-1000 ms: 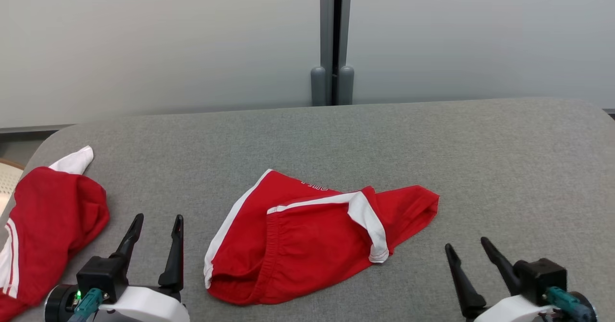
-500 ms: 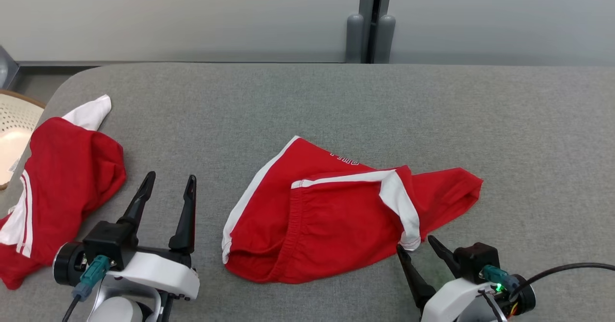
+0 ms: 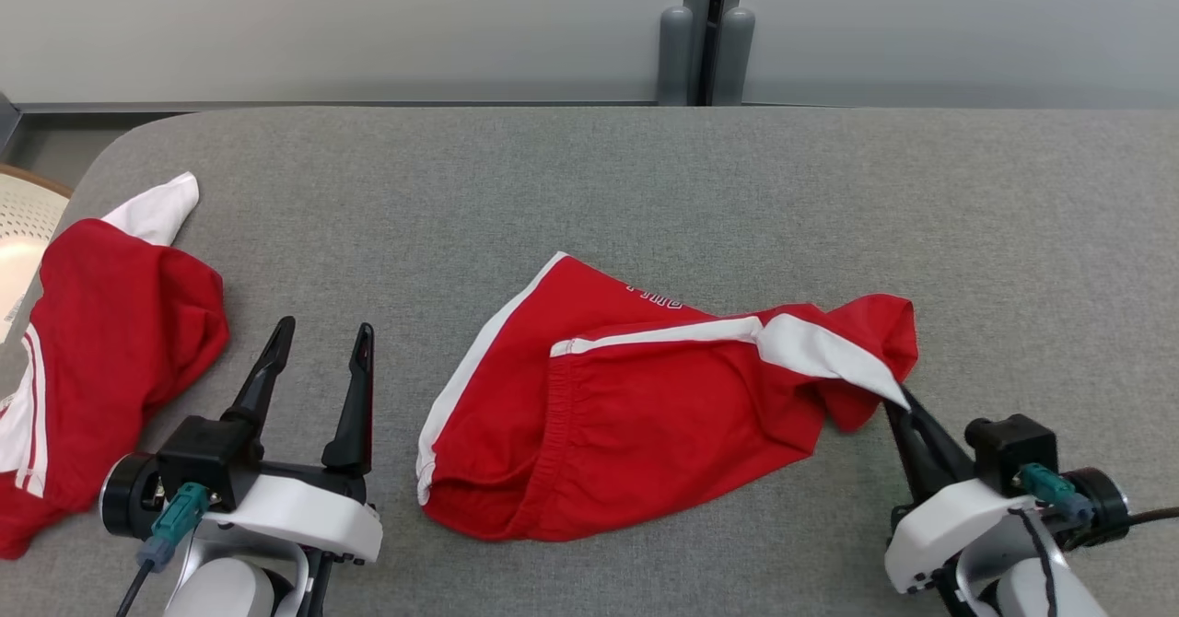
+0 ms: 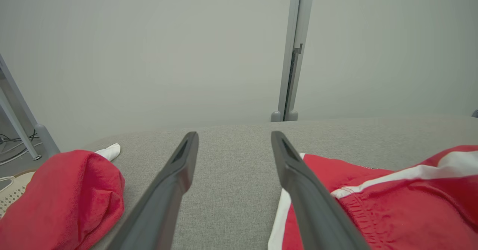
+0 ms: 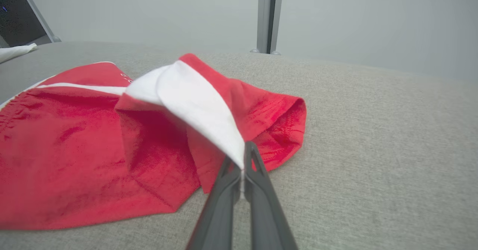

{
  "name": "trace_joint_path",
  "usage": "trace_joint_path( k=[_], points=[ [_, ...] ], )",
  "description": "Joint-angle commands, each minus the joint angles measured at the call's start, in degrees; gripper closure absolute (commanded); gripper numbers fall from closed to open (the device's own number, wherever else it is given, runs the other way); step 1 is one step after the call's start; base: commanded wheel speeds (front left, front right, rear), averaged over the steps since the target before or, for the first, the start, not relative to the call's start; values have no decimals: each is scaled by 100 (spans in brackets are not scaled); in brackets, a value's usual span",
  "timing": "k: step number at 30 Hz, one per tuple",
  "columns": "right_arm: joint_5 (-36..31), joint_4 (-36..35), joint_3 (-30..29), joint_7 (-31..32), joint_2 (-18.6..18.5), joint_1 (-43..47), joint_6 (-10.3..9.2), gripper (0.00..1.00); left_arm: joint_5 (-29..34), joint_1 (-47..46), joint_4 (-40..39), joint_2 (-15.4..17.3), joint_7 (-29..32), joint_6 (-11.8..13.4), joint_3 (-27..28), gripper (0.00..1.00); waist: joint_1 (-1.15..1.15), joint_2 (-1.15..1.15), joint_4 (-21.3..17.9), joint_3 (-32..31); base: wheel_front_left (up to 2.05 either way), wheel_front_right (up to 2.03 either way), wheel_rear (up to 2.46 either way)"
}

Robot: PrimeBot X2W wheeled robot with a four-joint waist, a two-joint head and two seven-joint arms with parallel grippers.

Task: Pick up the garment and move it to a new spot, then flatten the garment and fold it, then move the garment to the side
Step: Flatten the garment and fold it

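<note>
The garment (image 3: 626, 414) is a pair of red shorts with white trim, lying crumpled in the middle of the grey padded table (image 3: 645, 184). My right gripper (image 3: 898, 401) is shut on its white-trimmed corner at the right end, and that corner is lifted slightly off the table. In the right wrist view the white band of the garment (image 5: 74, 141) runs down into the closed tips of the right gripper (image 5: 244, 156). My left gripper (image 3: 325, 326) stands open and empty just left of the garment. In the left wrist view the left gripper (image 4: 234, 134) has the garment (image 4: 392, 205) to its right.
A second red and white garment (image 3: 110, 341) lies heaped at the table's left edge, also seen as the second garment (image 4: 63, 194) from the left wrist. A pale basket (image 3: 18, 230) sits beyond that edge. A grey post (image 3: 700, 28) and a pale wall stand behind the table.
My right gripper has shut on the white-trimmed corner and drawn it to the right, unfolding that flap. The left gripper stays open in place. The head camera has shifted.
</note>
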Motion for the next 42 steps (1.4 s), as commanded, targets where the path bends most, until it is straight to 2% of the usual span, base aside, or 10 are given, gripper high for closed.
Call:
trace_joint_path(
  k=[1, 8, 11, 15, 16, 17, 23, 32, 38, 42],
  points=[
    [-108, -123, -79, -45, -91, -11, -2, 100, 7, -85, 16, 1, -33, -25, 13, 0, 0, 0, -26, -12, 0, 0, 0],
    [-583, -774, -562, -66, -352, 252, -2, 100, -28, -68, 64, 11, -64, -25, 14, 0, 0, 0, -133, -40, 0, 0, 0],
    [-791, -702, -613, 37, -410, 458, -2, 100, -43, -64, 95, 18, -63, -24, -7, 0, 0, 0, -160, -44, 0, 0, 0],
    [-842, -326, -699, 68, -301, 736, -2, 100, -76, -33, 152, 21, -37, -28, -34, 0, 0, 0, -190, -78, 0, 0, 0],
    [-733, -135, -747, 13, -178, 781, -2, 53, -85, -3, 167, 24, -31, -22, -45, 0, 0, 0, -207, -94, 0, 0, 0],
    [-690, -54, -768, -20, -138, 793, -2, 0, -93, 15, 172, 33, -26, -21, -47, 0, 0, 0, -219, -105, 0, 0, 0],
    [-258, -67, -822, -225, 114, 949, -2, 0, -92, 174, 187, 98, 3, 22, -68, 0, 0, 0, -284, -277, 0, 0, 0],
    [422, -1269, -477, -129, -59, 1421, -2, 0, -141, 474, 133, 164, 47, 179, -27, 0, 0, 0, -361, -553, 0, 0, 0],
    [459, -2186, -520, 119, -220, 1546, -2, 0, -139, 715, 58, 213, 110, 284, -36, 0, 0, 0, -435, -779, 0, 0, 0],
    [487, -2534, -528, 351, -262, 1593, -2, 0, -143, 824, 7, 241, 204, 318, -100, 0, 0, 0, -432, -889, 0, 0, 0]
  ],
)
